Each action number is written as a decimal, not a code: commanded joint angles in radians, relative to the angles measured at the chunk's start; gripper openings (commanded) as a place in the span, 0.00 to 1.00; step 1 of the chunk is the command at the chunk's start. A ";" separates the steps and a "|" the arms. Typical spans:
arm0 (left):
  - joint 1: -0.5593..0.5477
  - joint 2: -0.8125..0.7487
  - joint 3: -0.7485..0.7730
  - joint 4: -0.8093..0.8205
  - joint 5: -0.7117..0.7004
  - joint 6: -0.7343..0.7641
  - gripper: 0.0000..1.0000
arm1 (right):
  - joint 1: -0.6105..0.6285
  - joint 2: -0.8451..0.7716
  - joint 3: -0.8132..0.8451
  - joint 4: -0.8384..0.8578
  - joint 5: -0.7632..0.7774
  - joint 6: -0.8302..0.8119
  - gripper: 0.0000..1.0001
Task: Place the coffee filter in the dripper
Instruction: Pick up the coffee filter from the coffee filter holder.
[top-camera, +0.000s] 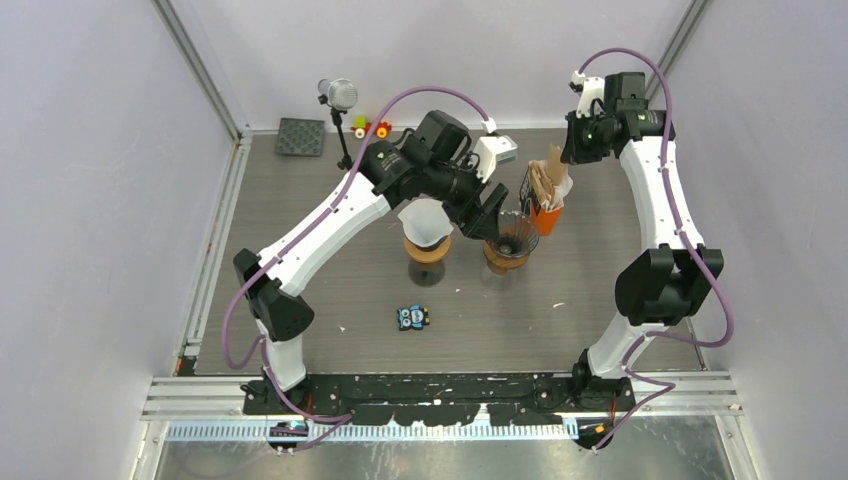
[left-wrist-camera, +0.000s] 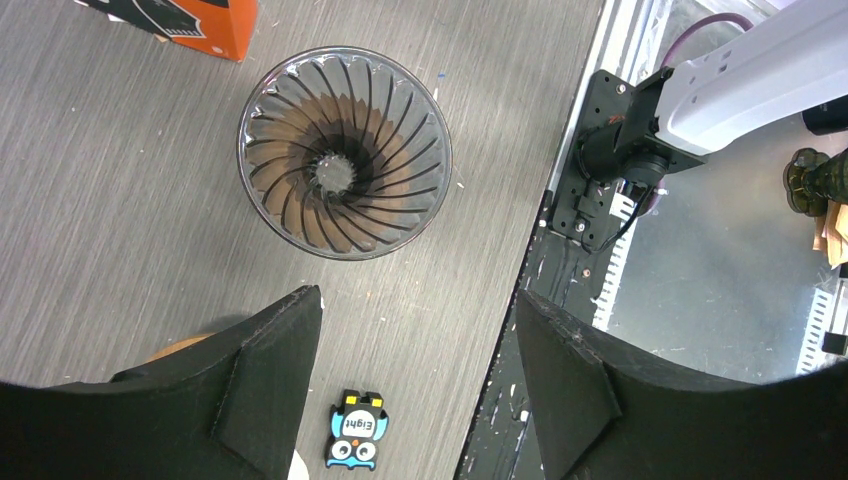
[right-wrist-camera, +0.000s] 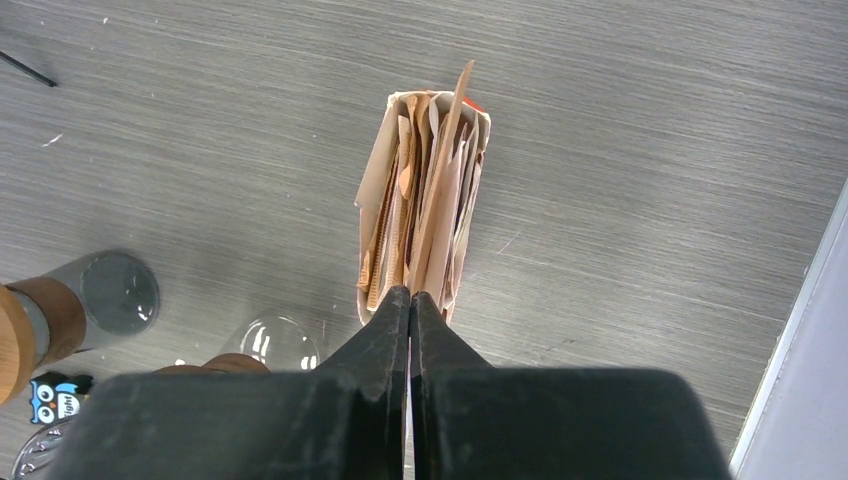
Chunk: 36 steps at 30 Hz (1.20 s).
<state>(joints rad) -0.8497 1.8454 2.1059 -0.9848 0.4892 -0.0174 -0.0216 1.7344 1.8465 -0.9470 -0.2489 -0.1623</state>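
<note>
Right claw (right-wrist-camera: 410, 300): pinched shut right over the near end of the filters (right-wrist-camera: 420, 200); couldn't tell if a sheet was nipped.
Filters: stood on edge in the orange holder (top-camera: 547, 215), long axis running straight away from that claw.
Dripper (left-wrist-camera: 345, 165): empty, just left of the holder, under the left claw (left-wrist-camera: 415, 370), which was spread wide.
Nearer arm: the right one.
Counter (top-camera: 600, 260): grey wood-grain, pale walls around.
</note>
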 joint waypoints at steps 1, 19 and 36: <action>-0.003 -0.050 0.001 0.023 0.002 0.010 0.73 | 0.008 -0.051 0.047 0.024 -0.014 0.014 0.01; -0.003 -0.057 -0.004 0.025 0.001 0.013 0.73 | 0.014 -0.042 0.095 0.006 -0.175 0.086 0.01; -0.002 -0.058 0.007 0.029 -0.040 0.013 0.74 | 0.013 -0.160 0.159 0.037 -0.152 0.119 0.00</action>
<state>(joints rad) -0.8497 1.8450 2.1029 -0.9844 0.4713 -0.0174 -0.0120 1.6588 1.9427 -0.9508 -0.4011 -0.0647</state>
